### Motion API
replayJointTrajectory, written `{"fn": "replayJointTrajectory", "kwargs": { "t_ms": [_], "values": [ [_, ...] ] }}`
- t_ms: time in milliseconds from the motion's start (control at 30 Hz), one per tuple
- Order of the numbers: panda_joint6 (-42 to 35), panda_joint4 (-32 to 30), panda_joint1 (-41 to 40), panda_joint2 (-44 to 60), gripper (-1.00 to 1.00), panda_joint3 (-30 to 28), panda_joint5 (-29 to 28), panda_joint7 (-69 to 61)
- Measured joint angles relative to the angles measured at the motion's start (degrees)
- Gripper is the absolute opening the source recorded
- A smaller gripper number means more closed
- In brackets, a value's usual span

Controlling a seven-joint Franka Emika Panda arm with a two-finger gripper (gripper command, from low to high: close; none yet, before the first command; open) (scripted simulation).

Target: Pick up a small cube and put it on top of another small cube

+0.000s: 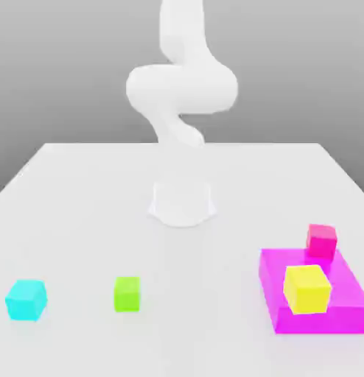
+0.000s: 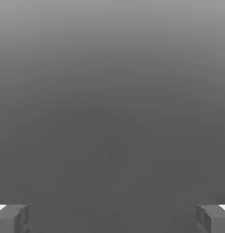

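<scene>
The hand view shows the gripper [image 2: 112, 220] released, its two fingers [image 2: 215, 220] spread wide, with plain grey between them. The exterior view shows the white arm [image 1: 182, 88] and the things on the pale counter [image 1: 222, 258], all of them apart from the gripper's grasp. How far each lies from the gripper, and in which direction, I cannot tell.

The cyan cube [image 1: 26, 300] rests on the counter, outside the gripper's fingers. It is small, plain and light blue-green, sitting flat and turned a little, so that a paler top and two side faces show. The lime-green cube [image 1: 127, 294], of about similar size, is also outside the grasp, well apart from the cyan one.

The yellow cube [image 1: 307, 289] hides part of the magenta block [image 1: 277, 294]; whether it touches the block is hard to make out. The crimson cube [image 1: 321, 241] overlaps the block's far edge, and its exact footing is unclear. The arm is cut off by the exterior view's top edge, and its white surfaces nearly melt into the counter.
</scene>
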Motion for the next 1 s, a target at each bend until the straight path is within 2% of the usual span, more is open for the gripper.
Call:
{"fn": "replayJointTrajectory", "kwargs": {
  "t_ms": [333, 533, 667, 800, 967, 1000],
  "values": [
    [9.3, -5.2, -14.0, 21.2, 0.0, -0.8, -3.2, 22.0],
    [14.9, -8.3, -19.7, 33.6, 0.0, -3.9, -3.7, 34.0],
    [18.7, -10.3, -24.8, 41.9, 0.0, -6.1, -1.7, 40.3],
    [22.4, -12.4, -27.2, 50.2, 0.0, -7.3, 3.0, 44.7],
    [30.0, -11.2, -29.6, 60.6, 0.0, -5.2, 6.9, 43.6],
    [31.4, -10.9, -30.0, 62.4, -1.0, -4.7, 7.3, 43.3]
  ]
}}
